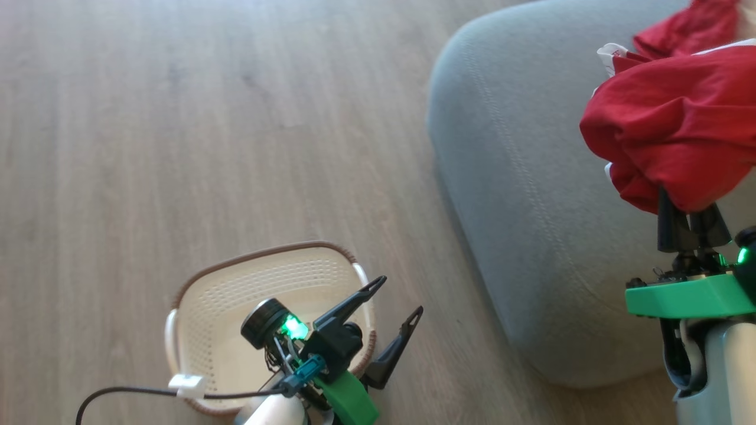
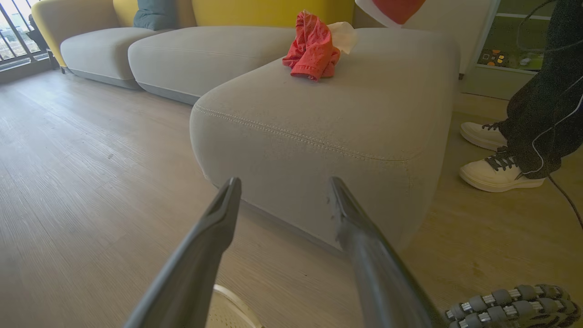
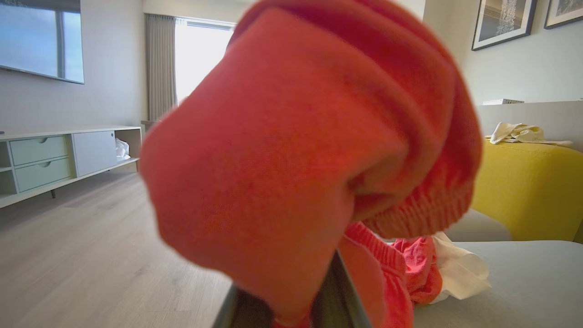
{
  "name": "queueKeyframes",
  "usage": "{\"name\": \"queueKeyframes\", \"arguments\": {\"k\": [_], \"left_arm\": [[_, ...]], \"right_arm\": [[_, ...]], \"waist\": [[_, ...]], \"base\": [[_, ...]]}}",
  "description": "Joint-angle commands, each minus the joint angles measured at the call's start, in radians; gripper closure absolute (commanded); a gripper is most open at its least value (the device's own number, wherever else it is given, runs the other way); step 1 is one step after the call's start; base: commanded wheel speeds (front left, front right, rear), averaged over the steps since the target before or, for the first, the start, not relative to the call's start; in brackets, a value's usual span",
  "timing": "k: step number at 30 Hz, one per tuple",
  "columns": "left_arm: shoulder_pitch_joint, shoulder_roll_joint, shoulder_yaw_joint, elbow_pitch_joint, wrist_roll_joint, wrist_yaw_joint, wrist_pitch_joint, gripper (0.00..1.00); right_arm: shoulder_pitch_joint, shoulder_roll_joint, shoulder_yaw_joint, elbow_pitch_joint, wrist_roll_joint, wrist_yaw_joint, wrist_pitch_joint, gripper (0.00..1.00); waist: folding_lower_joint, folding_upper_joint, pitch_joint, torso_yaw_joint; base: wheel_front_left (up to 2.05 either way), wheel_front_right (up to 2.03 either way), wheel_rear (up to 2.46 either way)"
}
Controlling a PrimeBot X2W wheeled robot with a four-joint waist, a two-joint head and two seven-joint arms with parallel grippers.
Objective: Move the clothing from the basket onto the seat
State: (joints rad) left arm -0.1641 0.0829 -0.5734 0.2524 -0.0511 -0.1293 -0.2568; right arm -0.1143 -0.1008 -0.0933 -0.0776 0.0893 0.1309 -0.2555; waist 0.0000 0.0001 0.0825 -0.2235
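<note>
Now my right tool [image 1: 688,215] is clenched on a red garment [image 1: 673,124] above the seat [image 1: 520,177]; my left tool [image 1: 400,295] gapes empty over the basket [image 1: 236,295]. Risk: released cloth may snag on the tool or slide off the seat's rounded edge.

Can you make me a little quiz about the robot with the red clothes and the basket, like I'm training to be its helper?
1. True or false: the left pincer, near the basket, is shut on some cloth.
2. What does the right pincer hold? A: a red garment. B: the basket's handle. C: nothing.
3. Fill the gap: a second red garment, with white cloth beside it, lies on the grey ____.

Key:
1. False: its jaws stand open and hold nothing.
2. A.
3. seat.
</note>
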Motion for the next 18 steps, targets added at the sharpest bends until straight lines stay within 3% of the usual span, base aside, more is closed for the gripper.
{"name": "queueKeyframes", "arguments": {"k": [1,18], "left_arm": [[-0.048,-0.005,0.028,-0.042,0.004,0.0,-0.005,0.0],[-0.056,0.02,0.0,-0.073,0.02,-0.001,-0.005,0.0]], "right_arm": [[-0.019,-0.003,0.01,-0.042,-0.009,0.0,-0.006,1.0],[0.013,0.04,-0.038,-0.075,0.002,0.0,-0.006,1.0]], "waist": [[0.0,-0.0001,0.022,-0.057],[0.0,-0.0001,0.08,-0.291]], "base": [[0.0,0.0,0.0],[0.0,0.0,0.0]]}}
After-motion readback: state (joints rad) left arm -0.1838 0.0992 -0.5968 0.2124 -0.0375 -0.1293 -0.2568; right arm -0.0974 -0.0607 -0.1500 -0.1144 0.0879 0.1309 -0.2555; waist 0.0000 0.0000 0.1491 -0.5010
